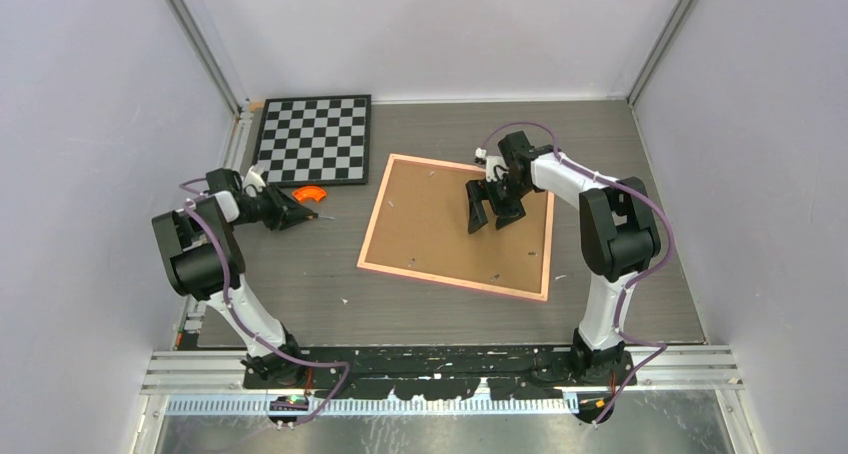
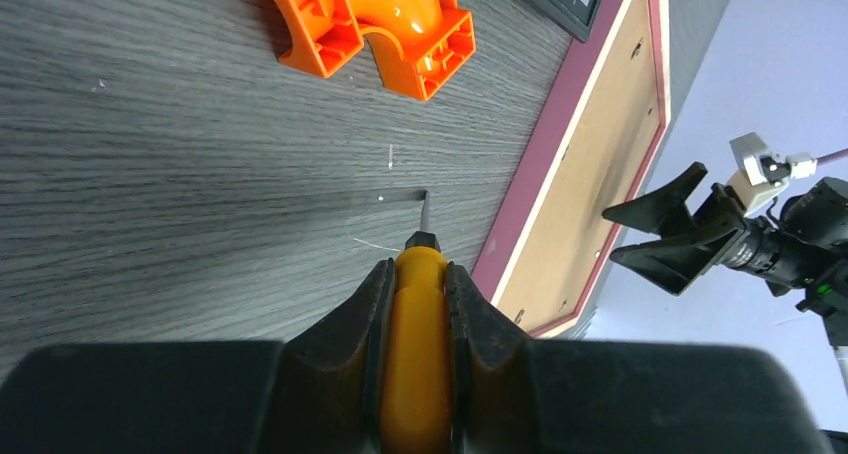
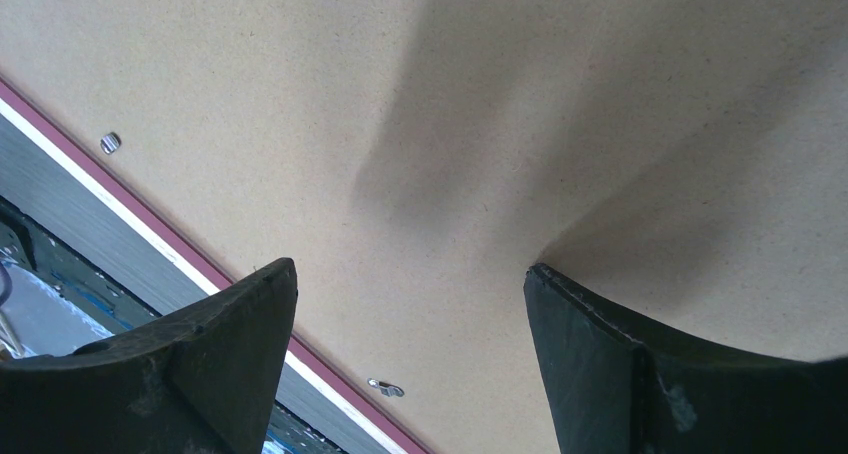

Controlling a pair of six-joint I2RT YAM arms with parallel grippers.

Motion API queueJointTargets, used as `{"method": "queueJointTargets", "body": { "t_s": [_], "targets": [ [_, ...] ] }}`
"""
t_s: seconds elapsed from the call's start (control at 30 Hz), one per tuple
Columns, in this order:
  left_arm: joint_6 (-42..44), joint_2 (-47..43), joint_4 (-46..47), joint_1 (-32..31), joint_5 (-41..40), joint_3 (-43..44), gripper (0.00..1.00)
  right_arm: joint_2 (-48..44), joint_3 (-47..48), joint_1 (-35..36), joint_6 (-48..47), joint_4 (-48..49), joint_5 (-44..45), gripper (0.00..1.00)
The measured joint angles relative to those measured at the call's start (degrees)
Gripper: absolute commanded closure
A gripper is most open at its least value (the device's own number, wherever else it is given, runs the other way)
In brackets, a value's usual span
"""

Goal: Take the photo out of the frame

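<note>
Left hand (image 2: 418,272) grips a screwdriver (image 2: 417,369); right hand (image 3: 410,274) spread wide, seemingly touching frame (image 3: 300,94).

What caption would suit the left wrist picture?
Left pincer clamps an orange-handled tool, tip toward the grey table, beside the face-down frame.

My left gripper (image 2: 416,272) clamped on orange-handled screwdriver (image 2: 418,369) — tip on table (image 2: 200,174), frame (image 2: 590,174) back-up off to the right.
</note>
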Motion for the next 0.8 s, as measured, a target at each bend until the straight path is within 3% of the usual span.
{"method": "queueJointTargets", "body": {
  "t_s": [0.2, 0.27, 0.37, 0.43, 0.57, 0.8],
  "targets": [
    [-1.0, 0.9, 0.0, 0.7, -0.7, 0.0, 0.54, 0.0, 0.0, 0.0, -0.2, 0.0, 0.0, 0.12],
    [-0.7, 1.7, -0.1, 0.7, -2.2, 0.0, 0.52, 0.0, 0.0, 0.0, -0.2, 0.0, 0.0, 0.12],
    [-1.2, 3.2, -0.7, 0.7, -1.9, 0.4, 0.37, 0.0, 0.0, 0.0, -0.2, 0.0, 0.0, 0.12],
    [-1.6, 3.6, -1.3, 0.7, -0.7, 1.3, 0.32, 0.0, 0.0, 0.0, -0.2, 0.0, -0.1, 0.12],
    [-2.4, 3.8, -2.0, 0.8, 0.7, 2.4, 0.01, 0.0, 0.0, 0.0, -0.3, 0.0, -0.1, 0.12],
    [-2.4, 3.5, -3.7, 1.0, 1.4, 3.6, 0.00, 0.0, 0.0, 0.0, -0.4, -0.1, -0.1, 0.12]
  ]
}}
